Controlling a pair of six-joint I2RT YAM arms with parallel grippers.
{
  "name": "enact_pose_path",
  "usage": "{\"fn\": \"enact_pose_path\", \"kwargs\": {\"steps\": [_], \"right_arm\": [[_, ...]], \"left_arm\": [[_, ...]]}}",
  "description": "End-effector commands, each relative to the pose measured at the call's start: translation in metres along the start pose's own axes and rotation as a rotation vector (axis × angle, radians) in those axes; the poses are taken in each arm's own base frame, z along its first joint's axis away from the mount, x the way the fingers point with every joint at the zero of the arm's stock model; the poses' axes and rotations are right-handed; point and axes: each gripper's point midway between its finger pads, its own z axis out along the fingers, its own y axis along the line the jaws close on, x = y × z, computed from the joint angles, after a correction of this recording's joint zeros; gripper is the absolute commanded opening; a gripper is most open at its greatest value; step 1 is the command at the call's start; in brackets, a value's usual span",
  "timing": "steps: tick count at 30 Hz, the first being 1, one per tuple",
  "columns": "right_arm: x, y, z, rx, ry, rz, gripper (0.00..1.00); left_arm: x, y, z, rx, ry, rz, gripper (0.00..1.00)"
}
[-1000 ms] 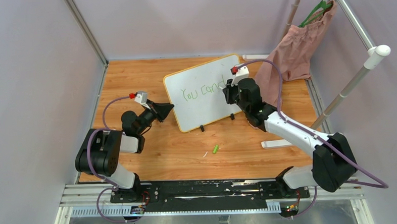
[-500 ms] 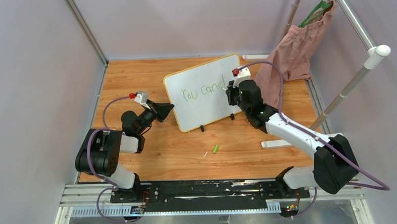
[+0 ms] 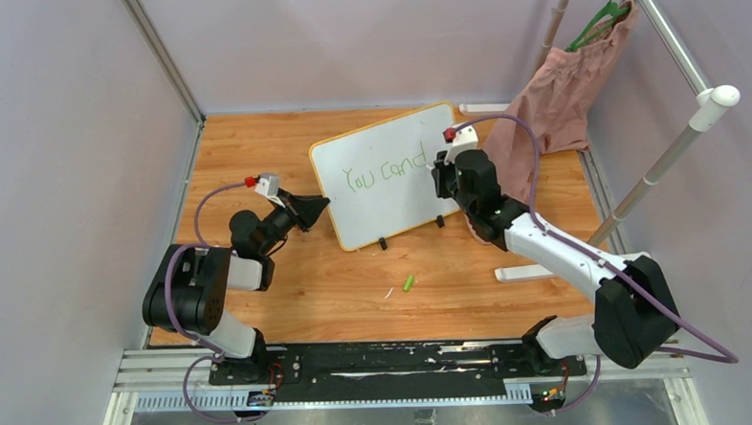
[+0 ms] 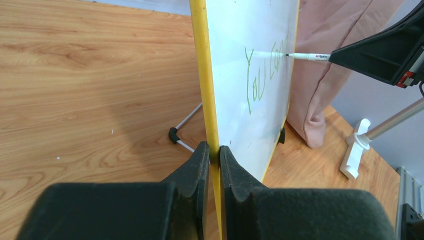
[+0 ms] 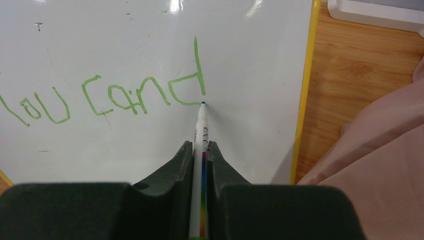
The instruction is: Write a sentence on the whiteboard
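Pale walls are boxing in a wooden table [image 3: 255, 151]. Toward the left edge, the left gripper [image 4: 214, 150] is clenching the whiteboard [image 3: 391, 212] by its yellow left rim, one finger on each face, and appears to be steadying it. That board is standing propped on its black feet in the far half of the tabletop, a little right of centre, with its face turning toward the right arm.

Across its upper half the sentence [image 5: 115, 97] is reading "You can" and then a "d" in green, the "d" looking complete. Nothing is showing to the right of that letter, and the lower half is lying bare. Near the near edge, about centre, a small green cap [image 3: 408, 283] is lying loose.

Further right, the marker [image 5: 201, 130] is resting its tip on the board just at the foot of the "d". The right gripper [image 5: 200, 150] is pinching the marker's barrel tight.

Judging from this, the writing is partway along: the phrase is reading unfinished, only a narrow strip is remaining before the right rim, and later words will likely be needing a second line. At the far right corner a pink cloth [image 3: 558, 90] is hanging.
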Motion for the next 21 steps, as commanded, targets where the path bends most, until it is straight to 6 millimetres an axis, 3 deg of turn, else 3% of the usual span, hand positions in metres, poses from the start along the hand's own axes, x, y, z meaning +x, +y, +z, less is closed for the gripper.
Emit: {"fn": "enact_pose_path", "kwargs": {"steps": [1,9,16,21], "right_arm": [[-0.027,-0.007,0.0,0.026,-0.057,0.0,0.0],[-0.033,-0.005,0.002,0.018,-0.063,-0.004,0.0],[-0.034,-0.012,-0.013,0.033,-0.087,0.013,0.0],[-0.032,-0.016,-0.012,0.036,-0.079,0.019,0.0]], "left_arm": [[0.007,0.002,0.001,-0.004,0.029,0.027,0.0],[0.006,0.002,0.001,-0.005,0.028,0.028,0.0],[0.007,0.002,0.001,-0.006,0.03,0.026,0.0],[0.006,0.002,0.001,-0.006,0.028,0.025,0.0]]}}
